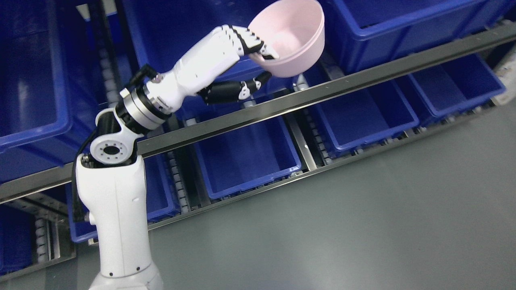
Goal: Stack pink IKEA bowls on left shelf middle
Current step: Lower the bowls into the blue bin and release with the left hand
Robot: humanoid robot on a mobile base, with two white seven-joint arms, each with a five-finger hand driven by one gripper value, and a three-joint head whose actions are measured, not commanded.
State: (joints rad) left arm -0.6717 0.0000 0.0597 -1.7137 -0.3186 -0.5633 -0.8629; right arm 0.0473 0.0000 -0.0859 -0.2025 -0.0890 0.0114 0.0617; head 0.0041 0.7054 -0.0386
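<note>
A pink bowl (292,37) is held near the top middle of the head view, tilted with its opening facing up and left. My left hand (258,60) is shut on the bowl: the fingers (250,42) hook over its near rim and the thumb (252,85) presses from below. The white left arm (117,201) rises from the bottom left. The bowl hangs in the air in front of the shelf's metal rail (322,92), before the blue bins of the upper level. The right arm is out of view.
Blue plastic bins (246,157) fill the rack: large ones (387,20) on the upper level, smaller ones (363,117) on the lower level. Roller tracks (177,181) run between bins. Grey floor (363,225) lies at the lower right.
</note>
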